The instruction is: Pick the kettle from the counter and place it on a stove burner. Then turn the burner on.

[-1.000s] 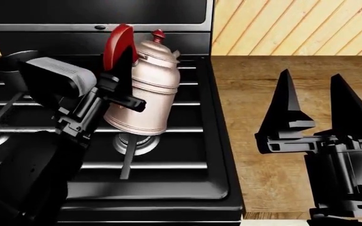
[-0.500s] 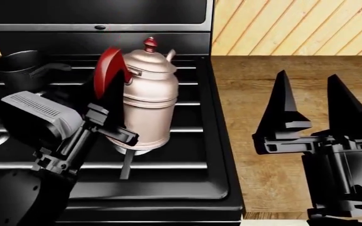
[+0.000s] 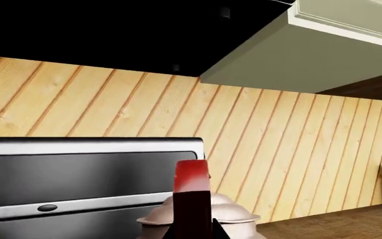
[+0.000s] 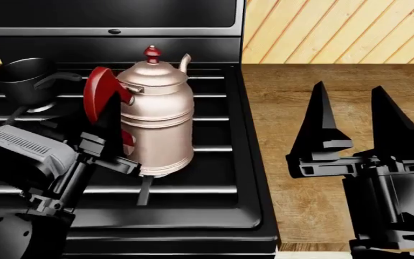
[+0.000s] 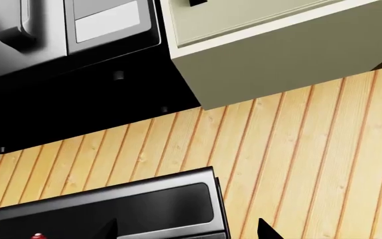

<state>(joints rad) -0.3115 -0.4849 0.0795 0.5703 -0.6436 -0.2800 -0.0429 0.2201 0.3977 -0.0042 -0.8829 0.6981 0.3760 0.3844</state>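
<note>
Head view: the left gripper point(image 4: 114, 145) has its jaws clamped on the red handle point(image 4: 97, 91) of the kettle point(image 4: 157, 124), which stands upright on the black grate over the stove burner point(image 4: 153, 174). Off to the side, the right gripper point(image 4: 354, 124) hovers over the counter point(image 4: 315, 102), jaws wide apart and empty. Left wrist view: the handle rises against the kettle's lid point(image 3: 234, 214). Right wrist view: only the lid knob point(image 5: 37, 235) peeks in.

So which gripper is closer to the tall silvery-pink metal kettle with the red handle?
Left. The left gripper is closed on the red curved handle of the tall silvery-pink metal kettle standing on the black stove grate. The right gripper hangs open over the brown wooden counter, well apart from it.
</note>
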